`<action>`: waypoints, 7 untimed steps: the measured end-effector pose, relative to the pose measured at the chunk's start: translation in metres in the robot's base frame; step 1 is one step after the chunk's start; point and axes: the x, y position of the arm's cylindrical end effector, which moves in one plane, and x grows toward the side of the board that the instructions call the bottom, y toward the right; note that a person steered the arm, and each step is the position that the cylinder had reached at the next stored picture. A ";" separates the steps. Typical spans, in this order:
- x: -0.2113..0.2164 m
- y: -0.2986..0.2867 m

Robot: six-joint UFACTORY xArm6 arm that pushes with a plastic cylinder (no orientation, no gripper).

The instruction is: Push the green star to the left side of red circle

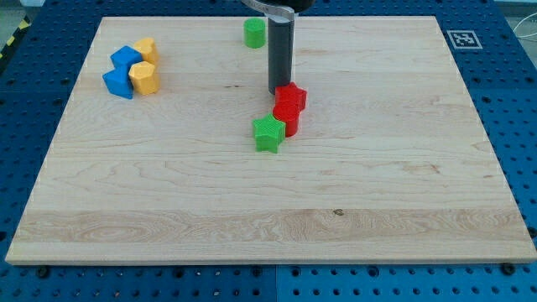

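The green star lies near the board's middle, touching the lower left of a red round block. A second red block, star-like in shape, sits just above the red round block and touches it. My tip comes down from the view's top and stands right at the upper left edge of the upper red block, above the green star.
A green round block sits near the top edge, left of the rod. Two blue blocks and two yellow blocks cluster at the upper left. The wooden board rests on a blue perforated table.
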 end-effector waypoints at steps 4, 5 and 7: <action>0.165 -0.021; 0.153 0.034; 0.138 0.024</action>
